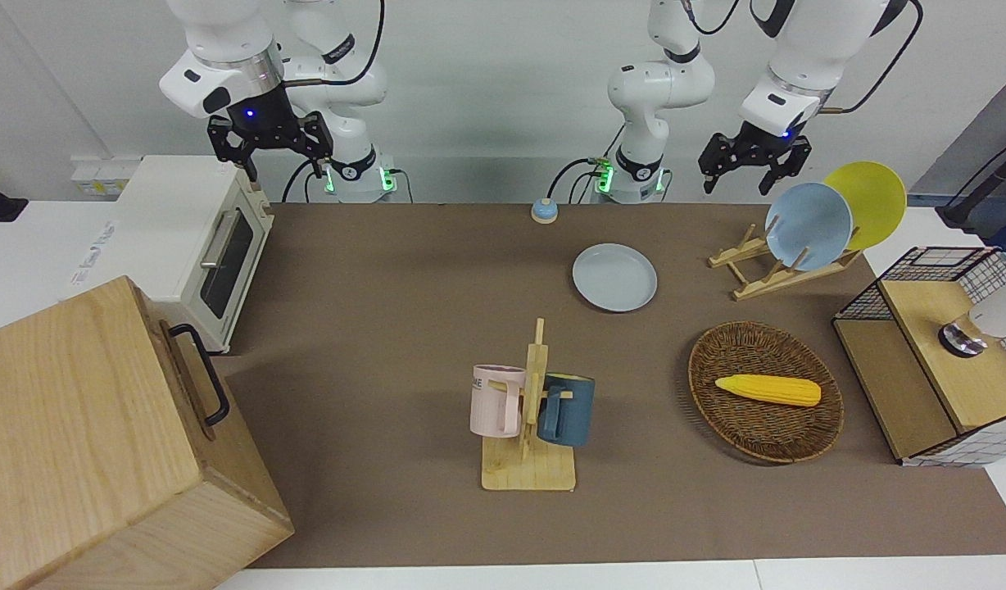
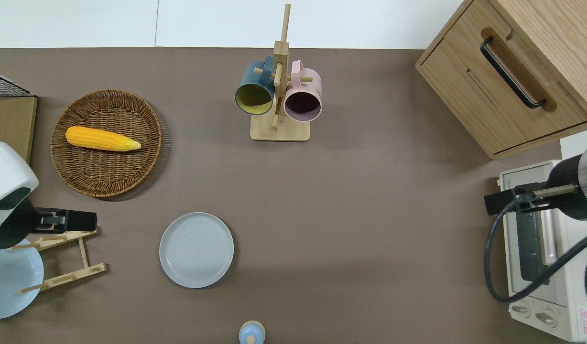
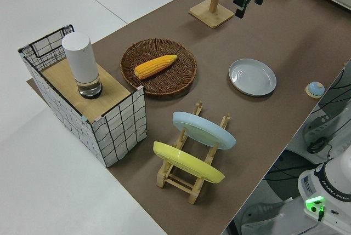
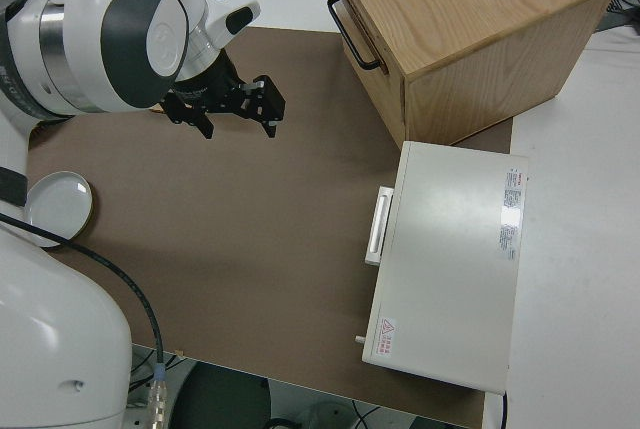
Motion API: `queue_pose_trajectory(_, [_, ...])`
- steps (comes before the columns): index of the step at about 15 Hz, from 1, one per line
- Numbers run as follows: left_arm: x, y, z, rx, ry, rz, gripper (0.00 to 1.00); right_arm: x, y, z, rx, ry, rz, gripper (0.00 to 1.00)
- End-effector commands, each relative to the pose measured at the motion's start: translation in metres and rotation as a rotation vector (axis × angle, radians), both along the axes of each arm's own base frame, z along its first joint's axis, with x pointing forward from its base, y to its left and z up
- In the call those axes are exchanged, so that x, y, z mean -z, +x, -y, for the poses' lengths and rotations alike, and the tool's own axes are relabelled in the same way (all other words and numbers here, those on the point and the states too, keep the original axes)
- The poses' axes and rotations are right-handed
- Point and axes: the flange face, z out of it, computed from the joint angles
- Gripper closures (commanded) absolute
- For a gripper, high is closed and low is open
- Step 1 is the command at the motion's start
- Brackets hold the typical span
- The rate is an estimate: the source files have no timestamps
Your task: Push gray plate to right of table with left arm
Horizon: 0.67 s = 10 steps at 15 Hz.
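The gray plate (image 1: 614, 277) lies flat on the brown mat of the table (image 1: 388, 270), near the robots' edge; it also shows in the overhead view (image 2: 196, 249) and the left side view (image 3: 253, 76). My left gripper (image 1: 740, 174) is open and empty, up in the air. The overhead view shows the left gripper (image 2: 83, 221) over the edge of the wooden dish rack (image 2: 64, 260), well apart from the plate, toward the left arm's end. My right gripper (image 1: 269, 156) is open and parked.
The dish rack holds a sky-blue plate (image 1: 808, 225) and a yellow plate (image 1: 867, 201). A wicker basket (image 2: 131, 162) holds a corn cob (image 2: 102, 138). A mug rack (image 2: 279, 100), a blue knob (image 2: 251, 333), a toaster oven (image 1: 188, 246), a wooden cabinet (image 1: 101, 442) and a wire crate (image 1: 937, 352) stand around.
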Motion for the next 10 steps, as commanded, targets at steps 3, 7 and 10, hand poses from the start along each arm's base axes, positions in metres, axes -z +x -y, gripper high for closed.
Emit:
queue_pose_trajectory(3, [0.008, -0.029, -0.001, 0.013, 0.026, -0.03, 0.01, -0.004, -0.004, 0.003, -0.002, -0.011, -0.004, 0.005])
queue_pose_trajectory(7, [0.105, -0.027, 0.007, 0.023, 0.027, -0.09, 0.0, -0.004, -0.004, 0.003, -0.002, -0.011, -0.004, 0.005])
queue_pose_trajectory(10, [0.164, -0.026, -0.001, -0.007, 0.013, -0.085, 0.0, -0.004, -0.004, 0.003, -0.002, -0.011, -0.004, 0.005])
